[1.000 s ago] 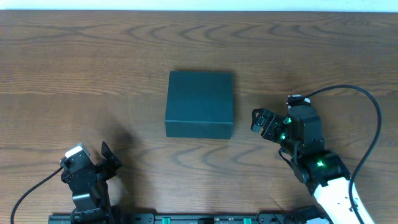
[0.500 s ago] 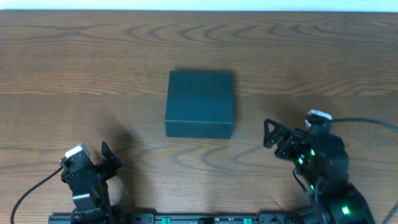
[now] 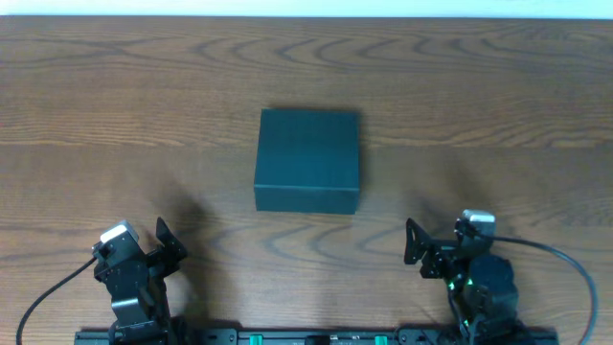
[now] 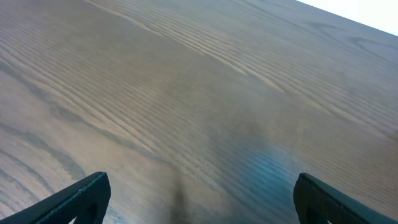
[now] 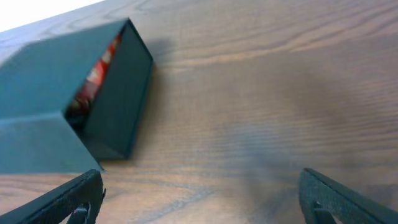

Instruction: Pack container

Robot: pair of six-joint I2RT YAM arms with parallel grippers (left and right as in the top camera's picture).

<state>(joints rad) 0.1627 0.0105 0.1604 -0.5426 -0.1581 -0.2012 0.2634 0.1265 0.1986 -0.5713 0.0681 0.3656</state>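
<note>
Across the wood-grain table's (image 3: 115,77) near edge, left jaws and right jaws are both gaping empty; the right arm (image 3: 476,287) is drawing back from the teal container (image 3: 306,153), sitting at centre with a red packet (image 5: 99,65) inside, so packing is looking finished.

We are looking at what is reading as a robotics lab or test station. A broad brown wood-grain table (image 3: 144,86) is filling the view. A black left robot arm (image 3: 129,273) and a black right robot arm (image 3: 476,287) are sitting at its near edge by a black mounting rail (image 3: 306,337). Thin black cables (image 3: 546,246) are trailing from them, and small green lights (image 3: 450,284) are glowing on the right one.
</note>
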